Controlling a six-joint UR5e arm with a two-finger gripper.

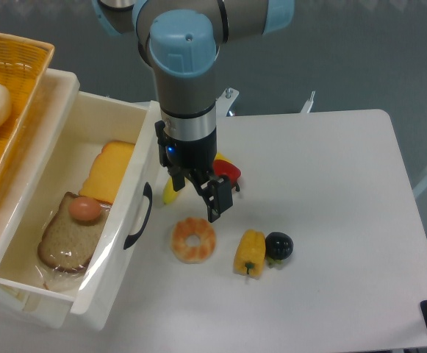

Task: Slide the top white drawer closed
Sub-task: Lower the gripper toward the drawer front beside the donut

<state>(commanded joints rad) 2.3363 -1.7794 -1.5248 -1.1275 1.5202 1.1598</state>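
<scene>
The top white drawer (88, 213) stood pulled out; the gripper (198, 193) hung just beside its black handle (138, 217), jaws apart, no writing legible.

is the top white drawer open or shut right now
Open: the top white drawer is pulled out, its inside showing bread and cheese.

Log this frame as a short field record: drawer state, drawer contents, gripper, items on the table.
drawer: top white drawer pulled open, black handle facing the gripper
drawer contents: bread slice, brown egg, cheese slice
gripper: gripper beside the handle, not touching it, holding nothing; open or shut unclear
table items: donut, yellow pepper, dark berry
other: orange wicker basket at upper left
</scene>
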